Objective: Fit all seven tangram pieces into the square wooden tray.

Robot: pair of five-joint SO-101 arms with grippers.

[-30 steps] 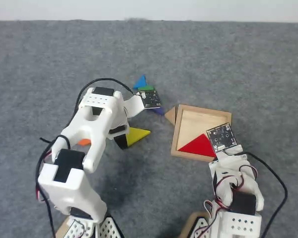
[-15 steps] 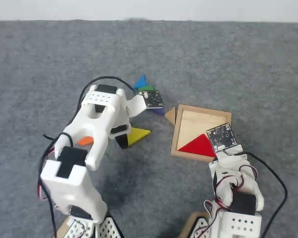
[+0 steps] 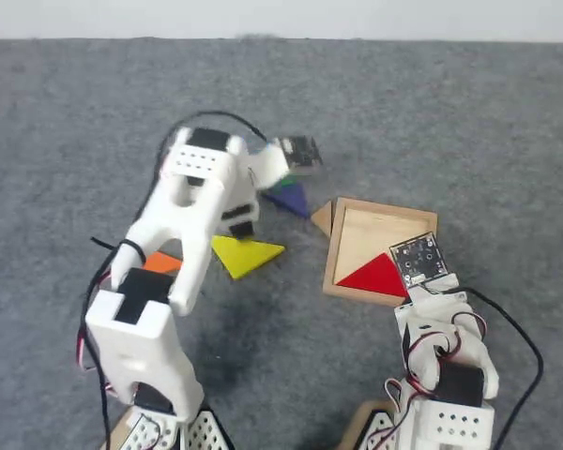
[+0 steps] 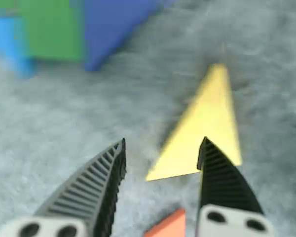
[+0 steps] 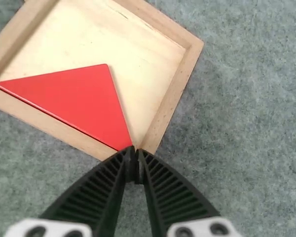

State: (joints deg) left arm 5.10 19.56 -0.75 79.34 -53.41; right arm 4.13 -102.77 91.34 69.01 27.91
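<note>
Update — my left tool [image 4: 163, 143] just swung up off the flat yellow triangle [image 4: 207, 118], wide open and empty — that piece still unplaced.

The grey tabletop [image 3: 469, 112] is seen from above and from afar by the high view, with both arm bases at the near edge. The left wrist view is directed down past the left gripper [image 4: 163, 143], very near the surface; the yellow triangle [image 4: 207, 133] is shared with the high view. The right wrist view is angled down past the right gripper [image 5: 134, 150], close over a tray [image 5: 175, 98] corner; the red triangle [image 5: 74, 98] is shared likewise.
</note>
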